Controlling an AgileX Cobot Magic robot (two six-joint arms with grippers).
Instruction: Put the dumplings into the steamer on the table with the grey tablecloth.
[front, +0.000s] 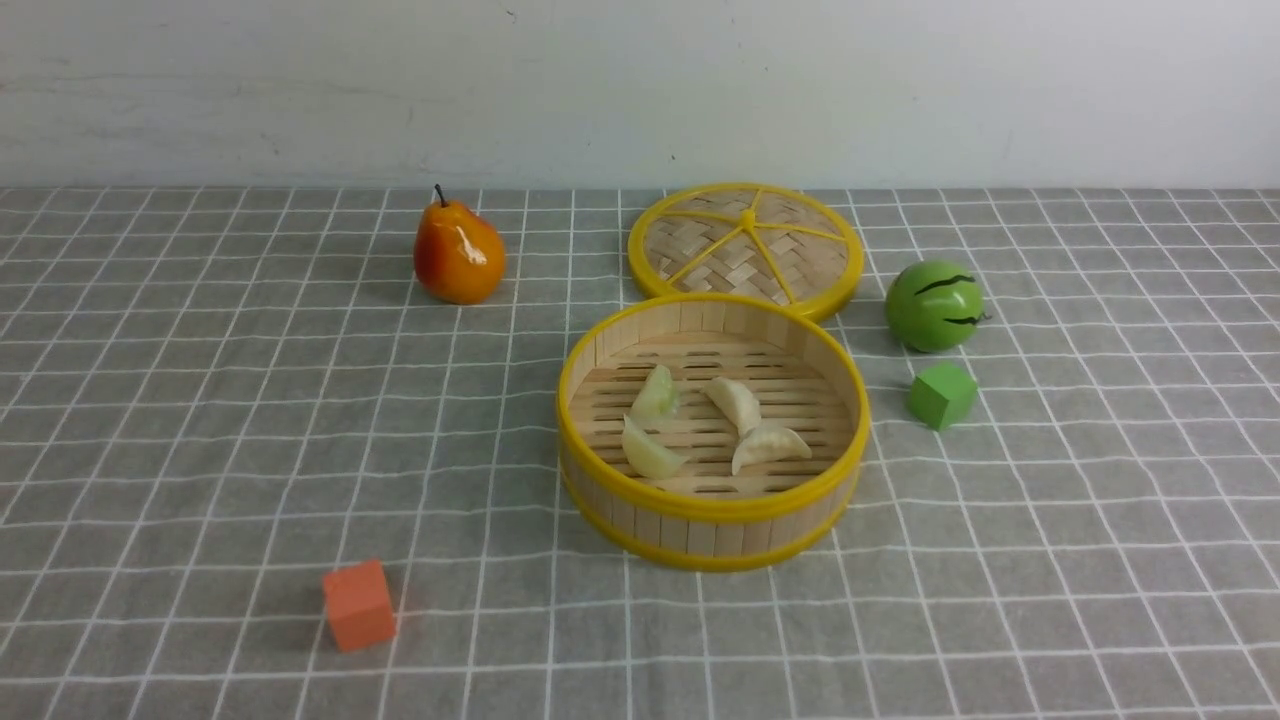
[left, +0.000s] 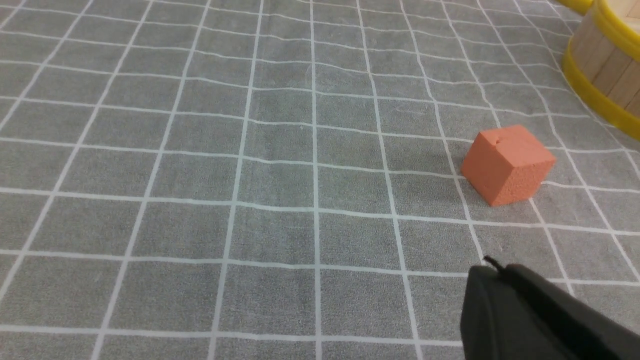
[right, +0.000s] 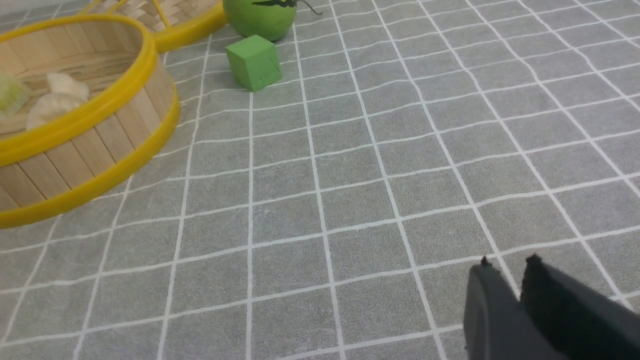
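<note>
Four pleated dumplings (front: 769, 446) lie inside my bamboo steamer (front: 715, 510); my left hand (left: 492, 265) is pressed together, my right hand (right: 509, 265) slightly spread, holding nothing.

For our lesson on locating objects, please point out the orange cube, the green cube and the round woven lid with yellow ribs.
Orange cube (left: 507, 165): left wrist view, on its side faces' upper area.
Green cube (right: 254, 62): right wrist view, on its side.
Round woven lid (front: 748, 218): front view, on its central yellow knob.
</note>
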